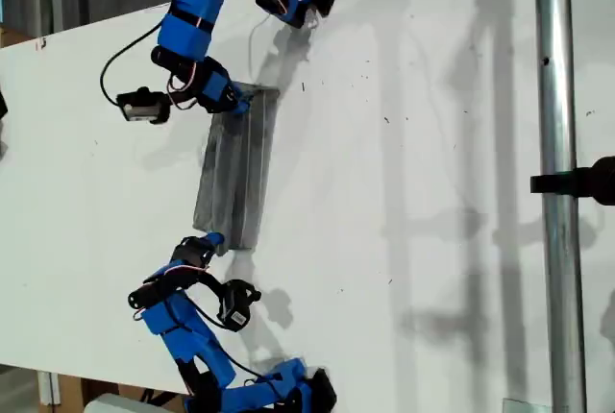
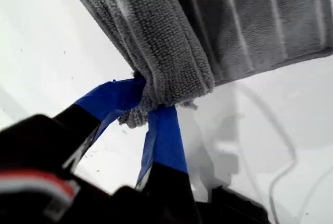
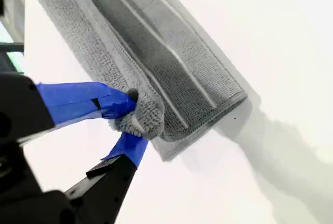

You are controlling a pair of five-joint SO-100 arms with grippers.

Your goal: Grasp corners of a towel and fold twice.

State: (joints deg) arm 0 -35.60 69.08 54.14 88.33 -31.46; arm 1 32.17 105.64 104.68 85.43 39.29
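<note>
The grey striped towel lies folded into a narrow strip on the white table, left of the middle of the exterior view. My first gripper is shut on the strip's lower end in that view. The first wrist view shows its blue fingertips pinching a bunched towel corner, with my first gripper close above the table. My second gripper is shut on the upper end. In the second wrist view my second gripper clamps a layered corner of the towel.
A vertical metal pole with a black clamp stands at the exterior view's right. Both arm bases sit at the table's edges, at the top and bottom of that view. Arm shadows fall on the table right of the towel.
</note>
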